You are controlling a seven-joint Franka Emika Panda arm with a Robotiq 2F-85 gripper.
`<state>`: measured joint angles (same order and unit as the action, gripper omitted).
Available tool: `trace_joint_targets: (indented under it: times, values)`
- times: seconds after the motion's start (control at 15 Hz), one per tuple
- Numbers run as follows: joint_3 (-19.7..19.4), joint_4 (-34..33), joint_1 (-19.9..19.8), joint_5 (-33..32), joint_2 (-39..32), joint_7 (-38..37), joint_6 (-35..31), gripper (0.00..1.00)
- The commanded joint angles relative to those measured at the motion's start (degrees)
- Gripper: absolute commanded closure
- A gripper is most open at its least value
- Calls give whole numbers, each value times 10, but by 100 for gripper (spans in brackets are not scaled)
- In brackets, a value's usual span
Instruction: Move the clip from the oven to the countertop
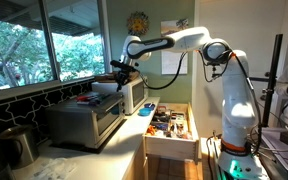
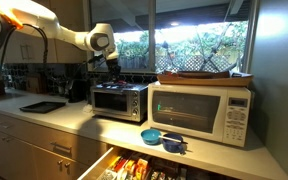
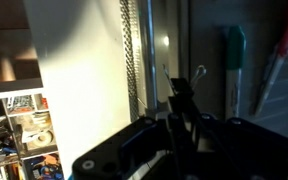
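— So, where do we stand? From the left, our long pale countertop point(image 2: 74, 118) has yet to receive the small black binder clip point(image 3: 184, 88).
— Right. Next along, our black Robotiq gripper point(image 2: 109, 66) hangs over the boxy silver toaster oven point(image 2: 121, 101), jaws narrow. In the dim wrist view they seem to pinch that clip. We judge the pickup done; carry and set-down remain.

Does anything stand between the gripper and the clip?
Nothing visible does. In the wrist view the clip lies right at the tips of the gripper, with no object between them. A green-capped marker lies off to one side, out of the line.
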<state>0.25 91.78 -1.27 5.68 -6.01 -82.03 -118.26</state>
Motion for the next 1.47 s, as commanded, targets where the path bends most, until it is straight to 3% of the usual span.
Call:
trace_joint_targets:
  times: [0.0,0.2,0.27,0.53,0.87,1.13,1.4]
  values:
    - [14,82,21,30,90,61,79,92]
    - [23,107,29,23,132,85,118,93]
    - [25,63,27,14,92,61,111,91]
    - [28,89,27,14,121,72,115,93]
    - [41,104,49,80,76,163,123,93]
    - [69,119,76,117,38,163,92,93]
    - [96,126,111,103,21,146,61,93]
